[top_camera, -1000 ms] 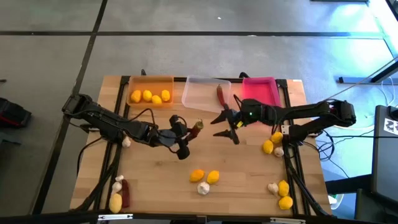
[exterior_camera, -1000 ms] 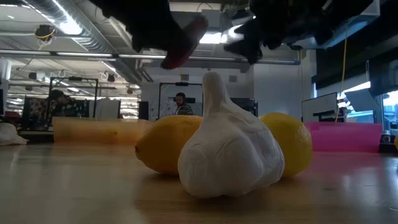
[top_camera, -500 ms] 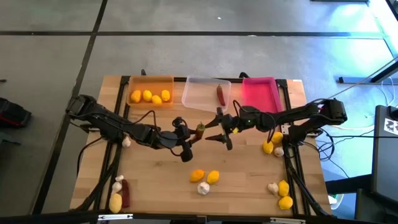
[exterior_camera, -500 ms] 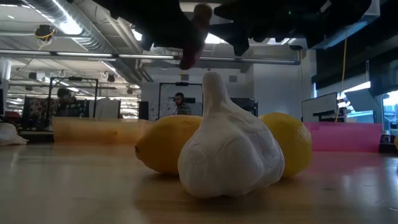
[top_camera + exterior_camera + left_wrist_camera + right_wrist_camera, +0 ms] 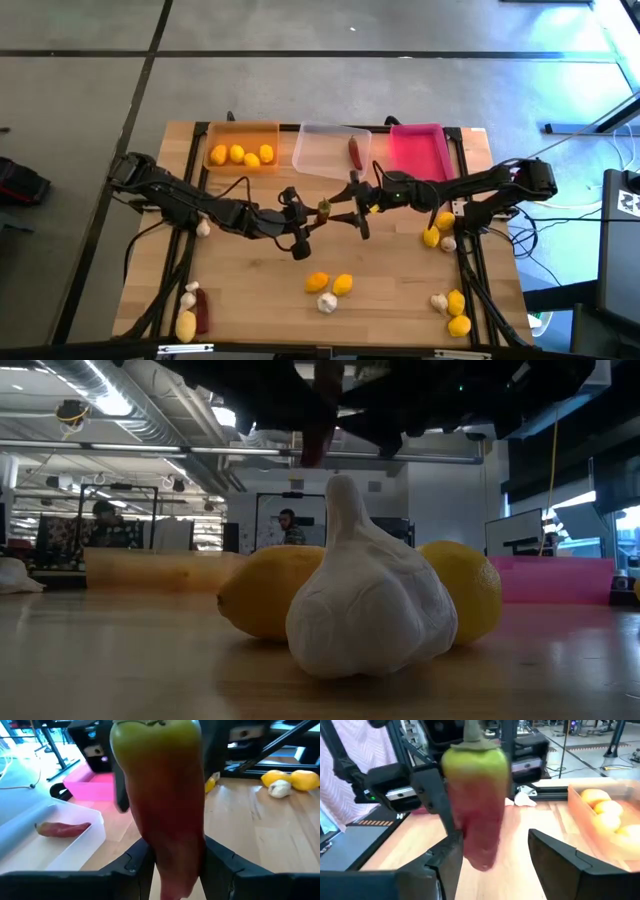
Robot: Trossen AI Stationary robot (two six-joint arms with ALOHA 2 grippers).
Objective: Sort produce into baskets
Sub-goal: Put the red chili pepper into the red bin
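The left gripper [image 5: 303, 222] clamps a chili [image 5: 323, 209]; the open right gripper [image 5: 352, 209], at three o'clock, straddles it.

Both arms reach toward mid-bench; the left gripper [image 5: 303, 216] clamps a chili [image 5: 323, 208], while the right gripper [image 5: 352, 205] straddles it, fingers spread.

The right tool [image 5: 350, 207] has moved in to the chili [image 5: 323, 208] held by the left tool [image 5: 300, 222], its fingers narrowing

Green-topped red chili [image 5: 167, 815], orange tray [image 5: 241, 131], clear tray [image 5: 322, 163], pink tray [image 5: 418, 147]
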